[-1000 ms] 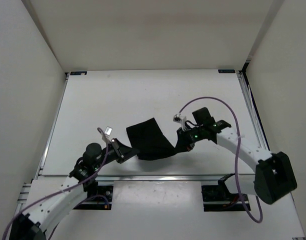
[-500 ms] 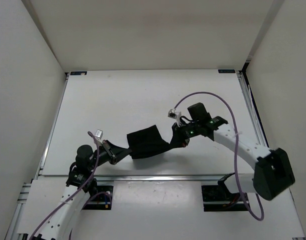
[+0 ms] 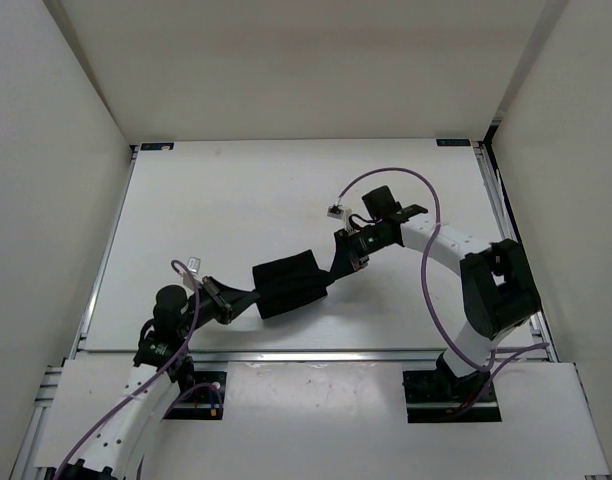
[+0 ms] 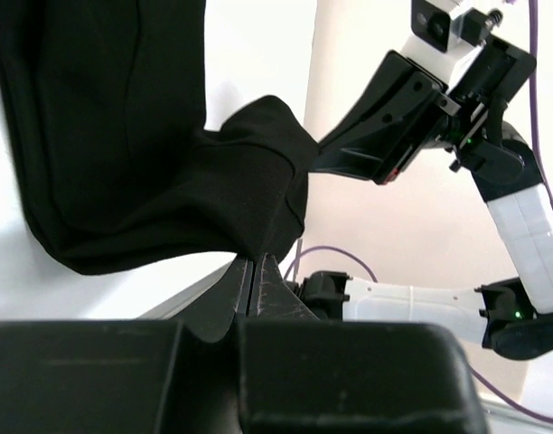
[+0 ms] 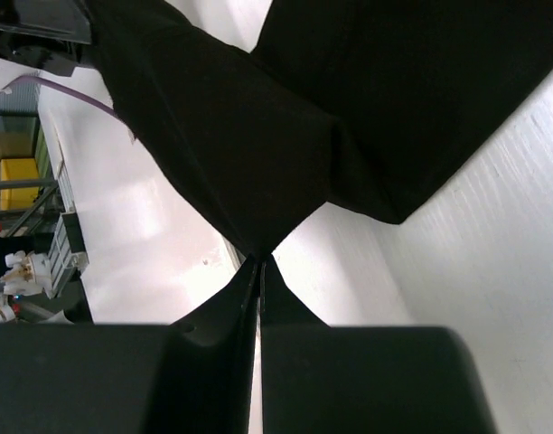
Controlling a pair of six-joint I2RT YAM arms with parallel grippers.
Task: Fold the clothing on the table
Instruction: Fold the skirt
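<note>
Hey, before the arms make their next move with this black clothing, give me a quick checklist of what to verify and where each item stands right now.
1. Left claw shut on the clothing: ok, fabric is pinched at its tips.
2. Right claw shut on the clothing: ok, a fold is pinched at its tips.
3. Clothing strung between both claws: ok, one end in each.
4. Clothing smooth and flat: not ok, it is bunched and sagging in the middle.
5. Clothing lifted off the table: ok, it is held up above the table.
</note>
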